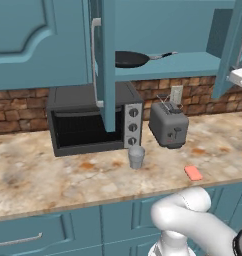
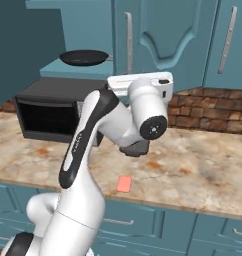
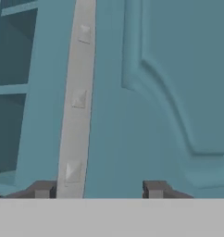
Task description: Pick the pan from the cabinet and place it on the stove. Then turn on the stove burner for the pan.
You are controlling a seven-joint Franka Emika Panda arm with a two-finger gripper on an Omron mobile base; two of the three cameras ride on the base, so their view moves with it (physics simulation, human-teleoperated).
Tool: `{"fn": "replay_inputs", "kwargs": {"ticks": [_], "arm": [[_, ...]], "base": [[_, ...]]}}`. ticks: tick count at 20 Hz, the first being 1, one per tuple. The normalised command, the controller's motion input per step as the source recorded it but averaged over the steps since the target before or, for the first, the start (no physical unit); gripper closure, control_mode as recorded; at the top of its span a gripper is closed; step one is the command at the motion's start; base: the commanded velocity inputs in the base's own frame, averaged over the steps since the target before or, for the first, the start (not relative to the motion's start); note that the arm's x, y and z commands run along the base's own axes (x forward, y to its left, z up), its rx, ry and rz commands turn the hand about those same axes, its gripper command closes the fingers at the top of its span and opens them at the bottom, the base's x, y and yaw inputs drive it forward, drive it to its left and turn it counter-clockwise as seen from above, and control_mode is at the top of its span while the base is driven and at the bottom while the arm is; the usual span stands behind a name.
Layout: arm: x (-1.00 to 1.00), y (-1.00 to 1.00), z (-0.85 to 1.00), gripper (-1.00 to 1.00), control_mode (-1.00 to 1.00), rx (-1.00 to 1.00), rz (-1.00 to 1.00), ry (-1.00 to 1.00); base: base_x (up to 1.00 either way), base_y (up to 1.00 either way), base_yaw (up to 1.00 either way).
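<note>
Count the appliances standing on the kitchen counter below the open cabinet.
2: a black toaster oven against the brick wall under the open cabinet door, and a grey toaster beside it, to the right. Others may be hidden.

The pan (image 1: pixel 129 59) looks matt black, the cabinet (image 1: pixel 40 42) smooth painted teal, the desk (image 1: pixel 53 182) mottled polished stone, the toaster (image 1: pixel 168 125) dull grey metal.

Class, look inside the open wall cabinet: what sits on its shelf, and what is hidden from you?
On the cabinet shelf lies the pan, handle pointing right. An open door covers the shelf's left part, so anything there cannot be seen.
</note>
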Motion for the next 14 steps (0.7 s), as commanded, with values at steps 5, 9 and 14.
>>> {"fn": "replay_inputs", "kwargs": {"ticks": [5, 9, 14], "arm": [[-0.79, -0.02, -0.06, -1.0, -1.0, 0.03, 0.0, -0.1], [-0.87, 0.17, 0.05, -1.0, -1.0, 0.0, -0.01, -0.09], [-0.64, 0.61, 0.19, -1.0, -1.0, 0.0, -0.07, -0.03]], "base": [[0.0, 0.0, 0.0], [0.0, 0.0, 0.0], [0.0, 0.0, 0.0]]}}
